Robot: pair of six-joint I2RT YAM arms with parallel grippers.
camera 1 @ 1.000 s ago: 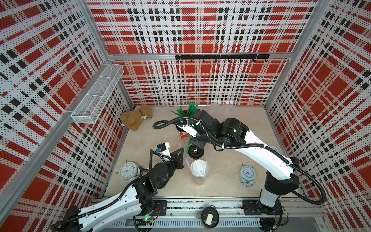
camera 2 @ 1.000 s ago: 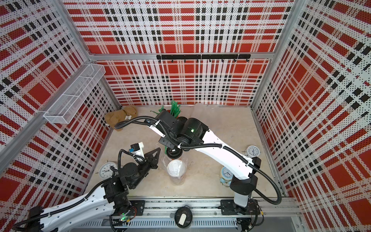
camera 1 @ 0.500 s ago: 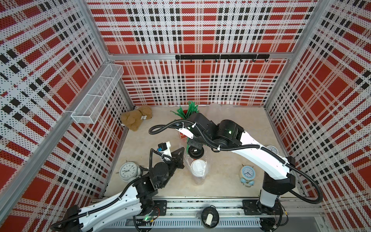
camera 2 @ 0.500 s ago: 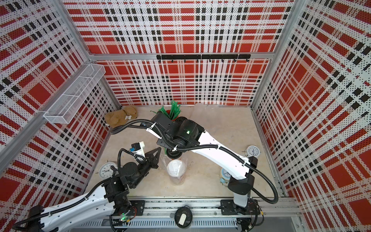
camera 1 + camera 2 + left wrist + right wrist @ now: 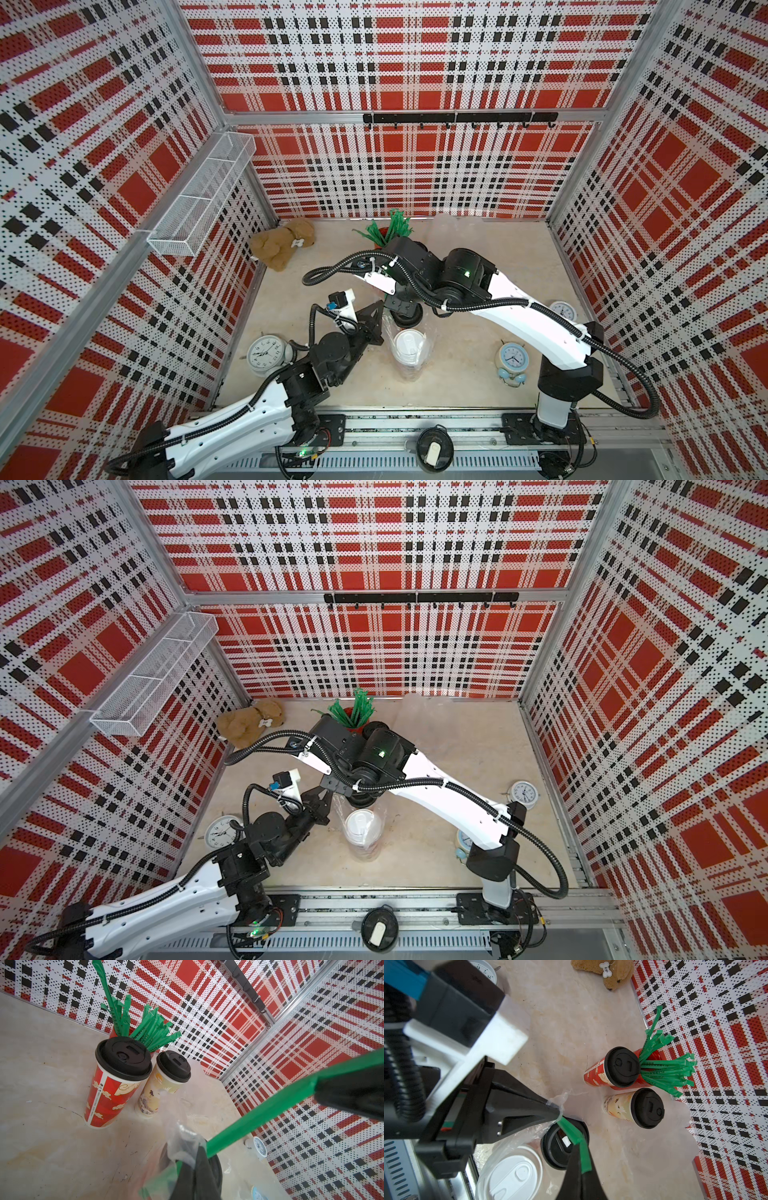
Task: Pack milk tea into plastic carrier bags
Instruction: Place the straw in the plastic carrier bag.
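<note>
Right wrist view | left gripper (image 5: 557, 1114) pinched shut on thin clear plastic carrier bag (image 5: 529, 1131) rim | right gripper (image 5: 578, 1153) clamps green wrapped straw (image 5: 569, 1128), long axis slanting to bag mouth | we see white-lidded paper cup (image 5: 512, 1176) bagged, two black-lidded paper cups (image 5: 622, 1067) at 12 o'clock.

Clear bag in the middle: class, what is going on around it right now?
The left tool pinches the rim of the clear bag. The right tool holds a green straw whose end reaches the bag's mouth. A white-lidded cup sits inside, a black-lidded cup beside it; a red cup and a cream cup wait outside, unpacked.
</note>
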